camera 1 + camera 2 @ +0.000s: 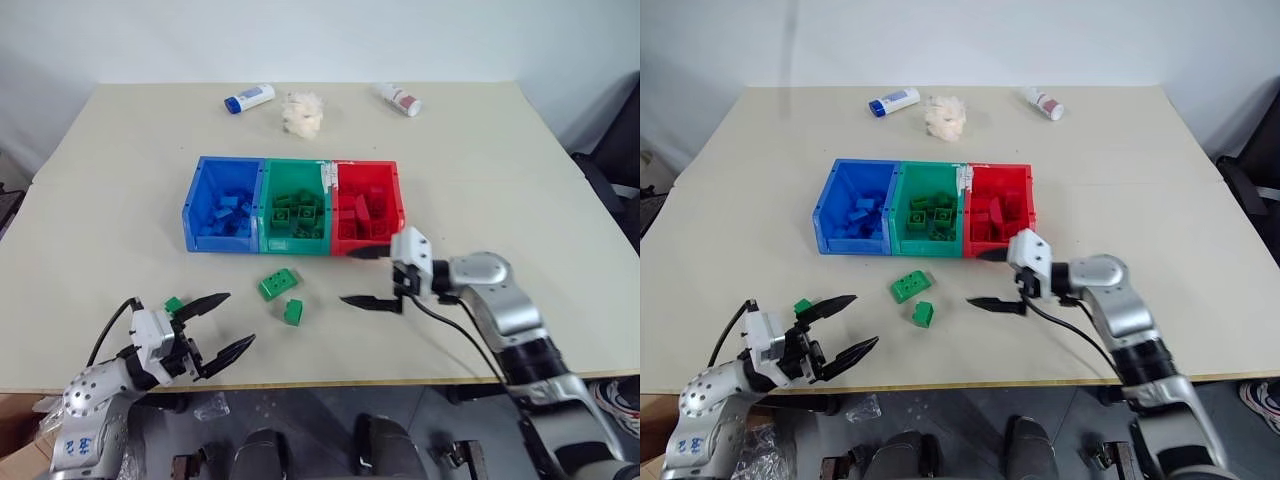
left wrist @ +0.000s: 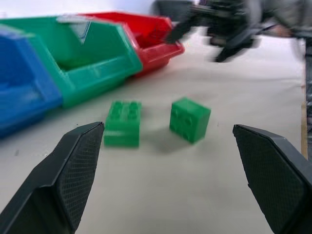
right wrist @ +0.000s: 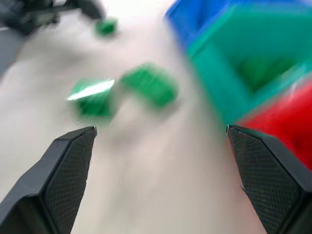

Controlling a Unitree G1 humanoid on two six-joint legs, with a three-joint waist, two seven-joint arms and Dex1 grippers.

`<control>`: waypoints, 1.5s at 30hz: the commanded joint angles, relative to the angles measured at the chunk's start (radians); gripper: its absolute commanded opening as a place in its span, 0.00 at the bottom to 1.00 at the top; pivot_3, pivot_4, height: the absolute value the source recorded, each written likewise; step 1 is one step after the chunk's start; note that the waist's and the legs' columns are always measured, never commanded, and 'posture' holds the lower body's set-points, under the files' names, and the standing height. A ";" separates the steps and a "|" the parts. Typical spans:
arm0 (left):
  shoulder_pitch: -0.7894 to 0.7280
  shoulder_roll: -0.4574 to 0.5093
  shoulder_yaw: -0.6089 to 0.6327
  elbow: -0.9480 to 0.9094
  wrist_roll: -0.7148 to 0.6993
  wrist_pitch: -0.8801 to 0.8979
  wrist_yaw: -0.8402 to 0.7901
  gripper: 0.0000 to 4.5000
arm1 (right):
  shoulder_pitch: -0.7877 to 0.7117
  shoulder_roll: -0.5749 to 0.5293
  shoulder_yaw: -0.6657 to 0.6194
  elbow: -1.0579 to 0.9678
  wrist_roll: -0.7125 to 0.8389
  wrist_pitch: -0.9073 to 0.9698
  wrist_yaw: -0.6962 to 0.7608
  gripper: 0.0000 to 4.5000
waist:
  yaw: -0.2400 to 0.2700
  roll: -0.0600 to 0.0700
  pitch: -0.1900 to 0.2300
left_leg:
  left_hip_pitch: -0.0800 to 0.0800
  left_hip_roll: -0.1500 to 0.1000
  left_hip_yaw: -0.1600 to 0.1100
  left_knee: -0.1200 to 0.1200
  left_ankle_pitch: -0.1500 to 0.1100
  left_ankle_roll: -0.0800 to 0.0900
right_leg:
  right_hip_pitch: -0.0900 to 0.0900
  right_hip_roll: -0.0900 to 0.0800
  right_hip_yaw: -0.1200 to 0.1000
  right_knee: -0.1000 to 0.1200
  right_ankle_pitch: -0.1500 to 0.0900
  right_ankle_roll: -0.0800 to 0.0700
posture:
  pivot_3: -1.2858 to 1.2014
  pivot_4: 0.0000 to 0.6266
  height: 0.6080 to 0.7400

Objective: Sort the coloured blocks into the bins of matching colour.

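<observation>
Now hovering w/ both grippers, left (image 1: 222, 322) & right (image 1: 366, 278), spread wide & empty, prob. lining up on loose green blocks (image 1: 276, 284) fronting green bin (image 1: 294, 243).

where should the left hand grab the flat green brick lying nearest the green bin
Pinch the flat green brick across its two long smooth sides, coming down from above. It lies flat and studs-up on the table, apart from the tilted green brick and the green bin, so both sides look free. The left hand is open.

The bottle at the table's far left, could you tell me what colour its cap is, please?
Blue, on a white bottle; clearest in the left eye view.
</observation>
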 commanded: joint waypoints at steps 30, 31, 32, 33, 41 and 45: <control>-0.215 -0.099 -0.322 0.059 0.365 0.004 0.287 1.00 | 0.208 -0.079 -0.150 -0.076 0.090 -0.013 0.040 0.99 | 0.021 0.001 0.000 | 0.002 0.001 0.001 0.002 0.000 -0.001 | 0.002 0.001 -0.001 -0.001 0.001 -0.001 | 0.52 0.24 1.00; -0.231 -0.101 -0.326 0.077 0.368 0.002 0.289 1.00 | 0.219 -0.079 -0.154 -0.092 0.092 -0.007 0.030 0.99 | 0.021 0.001 0.000 | 0.002 0.001 0.001 0.002 0.000 -0.001 | 0.002 0.001 -0.001 -0.001 0.001 -0.001 | 0.52 0.24 1.00; -0.255 -0.101 -0.339 0.098 0.369 -0.003 0.276 1.00 | 0.234 -0.079 -0.158 -0.115 0.095 0.001 0.015 0.99 | 0.023 0.001 0.000 | 0.002 0.001 0.001 0.002 0.000 0.000 | 0.002 0.001 -0.001 -0.001 0.001 -0.001 | 0.52 0.24 1.00; -0.278 -0.103 -0.353 0.119 0.369 -0.011 0.261 0.96 | 0.248 -0.079 -0.162 -0.138 0.098 0.010 0.000 1.00 | 0.027 0.001 0.000 | 0.002 0.001 0.001 0.002 0.000 0.000 | 0.002 0.001 -0.001 -0.001 0.001 -0.001 | 0.52 0.24 1.00; -0.375 -0.101 -0.395 0.199 0.354 -0.036 0.190 0.49 | 0.288 -0.084 -0.174 -0.225 0.108 0.050 -0.073 1.00 | 0.033 0.001 0.000 | 0.002 0.000 -0.001 0.002 0.001 -0.001 | 0.003 0.001 -0.001 -0.002 0.001 -0.001 | 0.52 0.24 1.00; -0.388 -0.097 -0.387 0.191 0.325 -0.008 0.169 0.36 | 0.287 -0.086 -0.177 -0.239 0.107 0.062 -0.094 1.00 | 0.032 0.001 0.000 | 0.002 0.000 -0.001 0.002 0.000 -0.001 | 0.003 0.001 -0.001 -0.001 0.001 -0.001 | 0.52 0.24 1.00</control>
